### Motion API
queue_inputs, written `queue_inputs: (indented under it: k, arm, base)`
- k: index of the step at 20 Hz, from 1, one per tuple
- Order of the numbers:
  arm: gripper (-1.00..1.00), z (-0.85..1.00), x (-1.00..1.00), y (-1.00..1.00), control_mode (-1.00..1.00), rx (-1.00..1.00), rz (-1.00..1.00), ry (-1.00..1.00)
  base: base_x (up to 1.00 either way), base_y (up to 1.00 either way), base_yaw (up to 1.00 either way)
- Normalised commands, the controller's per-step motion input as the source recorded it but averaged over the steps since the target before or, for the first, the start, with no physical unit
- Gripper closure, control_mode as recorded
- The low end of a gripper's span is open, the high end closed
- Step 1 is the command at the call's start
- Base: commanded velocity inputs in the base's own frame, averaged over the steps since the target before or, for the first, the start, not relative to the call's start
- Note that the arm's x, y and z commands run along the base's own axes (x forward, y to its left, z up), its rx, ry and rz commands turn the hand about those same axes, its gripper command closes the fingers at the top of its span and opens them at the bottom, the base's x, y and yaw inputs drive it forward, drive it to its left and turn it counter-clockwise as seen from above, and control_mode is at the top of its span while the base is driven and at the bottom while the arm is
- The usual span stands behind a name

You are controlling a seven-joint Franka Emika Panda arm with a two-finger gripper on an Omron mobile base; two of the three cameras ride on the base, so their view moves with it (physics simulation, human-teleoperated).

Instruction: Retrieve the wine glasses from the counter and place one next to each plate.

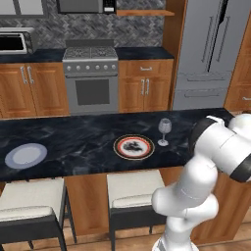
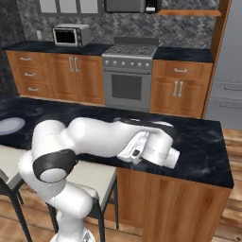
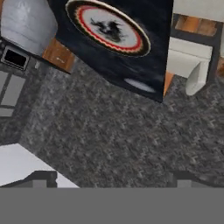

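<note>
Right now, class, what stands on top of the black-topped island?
On the island sit a red-rimmed plate, a wine glass just right of it, and a pale plate far left. The robot's arm covers the island's right end in the left base view.

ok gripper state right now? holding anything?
Gripper: open, jaws spread wide, nothing between them. One wine glass stands beside the red-rimmed plate, apart from the gripper.
</note>
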Motion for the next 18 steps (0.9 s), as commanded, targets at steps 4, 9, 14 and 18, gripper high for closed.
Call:
queue_inputs:
  k: [4, 9, 14, 18]
  arm:
    - [-1.00, 0.99, -0.58, 0.66, -1.00, -0.17, -0.10, -0.22]
    - [-1.00, 0.96, -0.44, 0.60, -1.00, -0.15, -0.09, -0.17]
    - [-1.00, 0.93, -0.58, 0.46, -1.00, -0.12, -0.07, -0.21]
    - [-1.00, 0.77, -0.64, 0.31, -1.00, -0.09, -0.03, -0.21]
  base:
    - [0.00, 0.00, 0.00]
    - [0.00, 0.00, 0.00]
    - [0.00, 0.00, 0.00]
    - [0.00, 0.00, 0.00]
